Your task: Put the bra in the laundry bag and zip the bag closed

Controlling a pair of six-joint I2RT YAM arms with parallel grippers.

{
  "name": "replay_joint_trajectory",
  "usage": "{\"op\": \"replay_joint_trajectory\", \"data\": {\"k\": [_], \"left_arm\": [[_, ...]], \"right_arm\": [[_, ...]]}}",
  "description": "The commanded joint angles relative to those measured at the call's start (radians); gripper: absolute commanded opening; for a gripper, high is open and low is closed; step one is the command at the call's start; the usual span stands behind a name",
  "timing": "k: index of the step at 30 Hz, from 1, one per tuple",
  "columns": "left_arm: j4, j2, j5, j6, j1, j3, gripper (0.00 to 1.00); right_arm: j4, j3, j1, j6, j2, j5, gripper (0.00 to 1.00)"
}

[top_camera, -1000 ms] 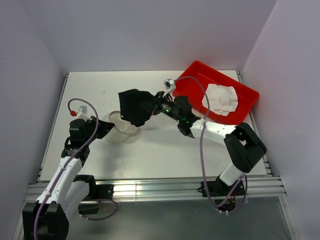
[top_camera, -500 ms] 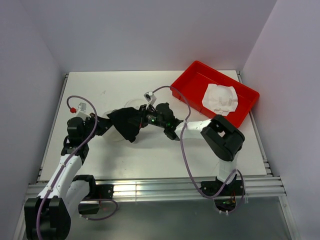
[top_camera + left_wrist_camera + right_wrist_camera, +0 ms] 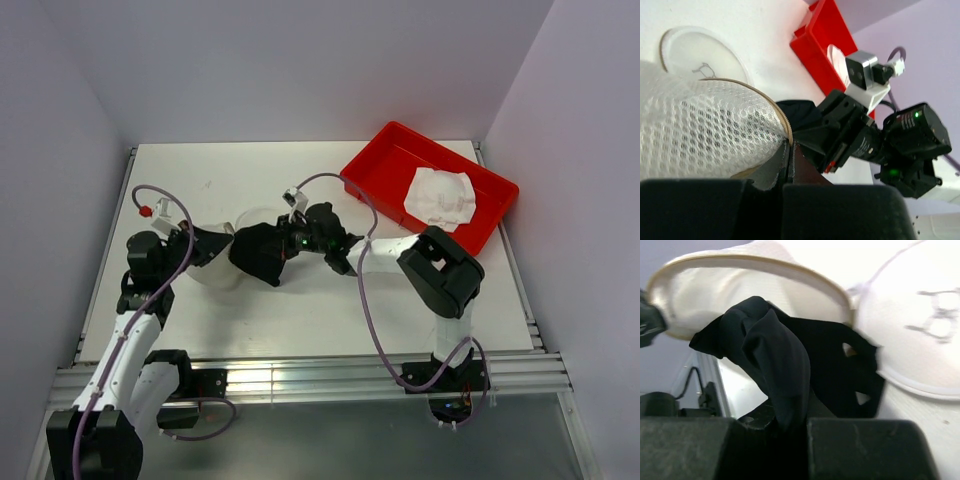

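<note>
Top external view: loading step. L gripper (image 3: 207,246), jaws clamped on the tan rim of the laundry bag (image 3: 218,272), holds its mouth open. R gripper (image 3: 291,243), jaws gripping a black bra (image 3: 262,252), sits at that mouth. A white cloth (image 3: 441,195) lies in the red tray (image 3: 398,136), well apart from the bag. Next move, est.: insert the bra, then zip.

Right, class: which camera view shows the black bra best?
The right wrist view: the black bra is large and central, pinched in the right gripper by the laundry bag. Top external shows a small dark lump; left wrist, only a sliver.
</note>
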Motion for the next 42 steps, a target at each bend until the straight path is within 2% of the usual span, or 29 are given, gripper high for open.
{"op": "replay_joint_trajectory", "data": {"k": [1,6,9,11,15,16,17,18,20,25,28,29,31,34,37,40,42], "left_arm": [[-0.056,0.033,0.098,0.069,0.001,0.072,0.0],[-0.121,0.074,0.106,0.13,-0.001,0.133,0.0],[-0.182,0.123,0.127,0.179,-0.005,0.184,0.0],[-0.189,0.132,0.129,0.19,-0.007,0.193,0.0],[-0.103,0.166,0.168,0.167,-0.021,0.201,0.0],[-0.09,0.195,0.175,0.167,-0.037,0.205,0.0],[-0.083,0.209,0.178,0.166,-0.044,0.222,0.0],[-0.068,0.22,0.19,0.163,-0.051,0.231,0.0],[-0.049,0.241,0.204,0.163,-0.08,0.254,0.0],[0.002,0.254,0.296,0.167,-0.203,0.313,0.0],[0.034,0.226,0.328,0.161,-0.284,0.319,0.0],[0.043,0.211,0.336,0.146,-0.298,0.311,0.0],[0.099,0.16,0.386,0.112,-0.31,0.275,0.0],[0.04,0.064,0.345,0.113,-0.31,0.244,0.0],[0.006,-0.015,0.319,0.12,-0.31,0.198,0.0],[0.057,-0.062,0.305,0.042,-0.312,0.123,0.0],[0.11,-0.079,0.302,-0.017,-0.312,0.084,0.0]], "right_arm": [[-0.04,0.047,-0.032,-0.066,-0.05,0.022,0.0],[-0.167,0.132,-0.033,-0.195,-0.081,0.066,0.0],[-0.187,0.135,-0.027,-0.232,-0.088,0.14,0.0],[-0.166,0.13,-0.032,-0.226,-0.088,0.09,0.0],[-0.121,0.127,0.022,-0.206,-0.056,-0.081,0.0],[-0.086,0.12,0.03,-0.194,-0.039,-0.131,0.0],[0.026,0.089,0.034,-0.143,-0.032,-0.247,0.0],[0.076,0.075,0.036,-0.108,-0.026,-0.283,0.0],[0.158,0.048,0.034,-0.066,-0.018,-0.338,0.0],[0.222,0.035,0.034,-0.045,-0.015,-0.368,0.0],[0.354,-0.003,0.034,0.023,-0.039,-0.316,0.0],[0.453,-0.05,0.034,0.037,-0.053,-0.279,0.0],[0.614,-0.147,0.034,0.07,-0.108,-0.15,0.0],[0.821,-0.279,0.033,0.122,-0.199,0.002,0.0],[0.95,-0.397,0.033,0.153,-0.303,0.174,0.0],[0.979,-0.5,0.037,0.149,-0.425,0.387,0.0],[0.96,-0.535,0.045,0.121,-0.525,0.471,0.0]]}}
